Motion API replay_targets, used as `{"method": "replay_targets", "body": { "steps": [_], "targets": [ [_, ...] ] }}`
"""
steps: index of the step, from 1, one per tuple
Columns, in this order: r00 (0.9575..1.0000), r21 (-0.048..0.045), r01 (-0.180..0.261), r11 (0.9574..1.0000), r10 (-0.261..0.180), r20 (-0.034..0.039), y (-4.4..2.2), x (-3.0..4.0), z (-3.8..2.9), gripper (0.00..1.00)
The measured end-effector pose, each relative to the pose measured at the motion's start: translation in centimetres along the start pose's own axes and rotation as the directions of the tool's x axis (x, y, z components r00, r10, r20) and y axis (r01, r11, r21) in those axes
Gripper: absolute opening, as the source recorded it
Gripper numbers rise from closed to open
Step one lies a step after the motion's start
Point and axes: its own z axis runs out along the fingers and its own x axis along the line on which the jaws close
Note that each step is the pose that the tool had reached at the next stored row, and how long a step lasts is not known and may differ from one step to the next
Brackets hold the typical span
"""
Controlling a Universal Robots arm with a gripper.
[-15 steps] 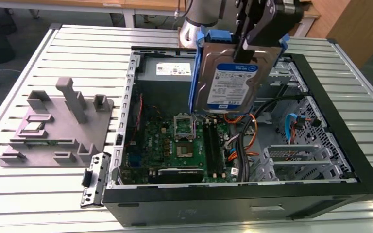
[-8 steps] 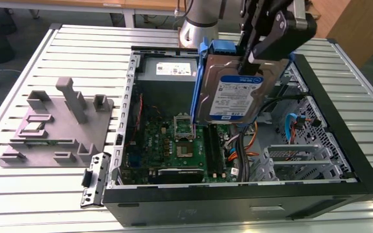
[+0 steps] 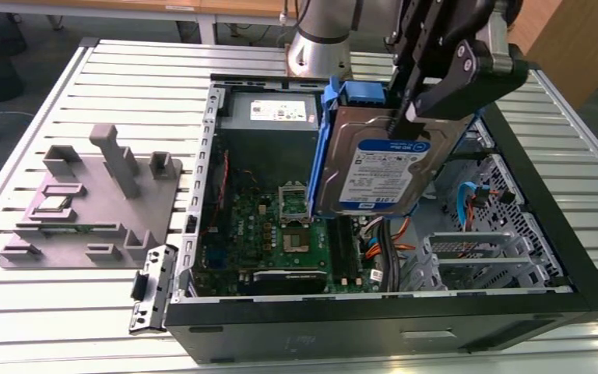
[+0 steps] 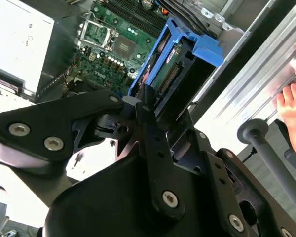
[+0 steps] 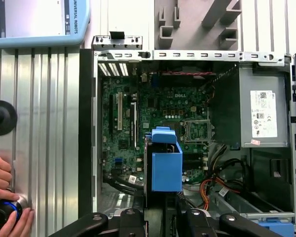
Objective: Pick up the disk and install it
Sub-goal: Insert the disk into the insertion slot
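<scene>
My gripper [image 3: 403, 125] is shut on the disk [image 3: 382, 167], a silver hard drive with a blue-and-white label and blue plastic rails. The disk hangs upright, on edge, above the middle of the open computer case [image 3: 382, 319], over the motherboard [image 3: 278, 234]. In the second wrist view the black fingers [image 4: 147, 106] clamp the disk [image 4: 170, 74] by its near end. The first wrist view looks down the disk's blue rail end [image 5: 166, 168] into the case, with the gripper [image 5: 163, 217] just behind it.
A grey power-supply box [image 3: 273, 113] sits at the case's far end. A metal drive cage [image 3: 486, 253] and orange cables lie on the exterior view's right. A grey fixture [image 3: 91, 202] stands on the slatted table. A person's hand [image 5: 5, 197] rests on a knob beside the case.
</scene>
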Motion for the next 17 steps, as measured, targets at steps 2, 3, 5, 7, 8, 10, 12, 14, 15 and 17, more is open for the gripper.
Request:
{"method": "replay_targets", "body": {
  "steps": [2, 3, 5, 7, 8, 10, 12, 14, 15, 17],
  "targets": [
    [1.0, 0.0, 0.0, 1.0, 0.0, 0.0001, -0.01, 0.01, 0.01, 0.35],
    [1.0, 0.0, 0.0, 1.0, 0.0, 0.0002, -0.01, 0.02, 0.01, 0.35],
    [1.0, 0.0, 0.0, 1.0, 0.0, 0.0001, -0.01, 0.03, 0.0, 0.35],
    [1.0, 0.0, 0.0, 1.0, 0.0, 0.0001, -0.01, 0.03, 0.0, 0.35],
    [1.0, 0.0, 0.0, 1.0, 0.0, 0.0002, -0.01, 0.03, 0.01, 0.35],
    [1.0, 0.0, 0.0, 1.0, 0.0, 0.0001, -0.07, 0.03, 0.0, 0.35],
    [1.0, 0.0, 0.0, 1.0, 0.0, 0.0002, -0.27, 0.03, 0.0, 0.35],
    [1.0, 0.0, 0.0, 1.0, 0.0, 0.0002, -0.61, 0.02, -0.02, 0.35],
    [1.0, 0.0001, 0.0, 1.0, 0.0, 0.0003, -0.78, 0.01, -0.03, 0.35],
    [1.0, 0.0, 0.0, 1.0, 0.0, 0.0002, -1.17, 0.0, -0.06, 0.35]
  ]
}}
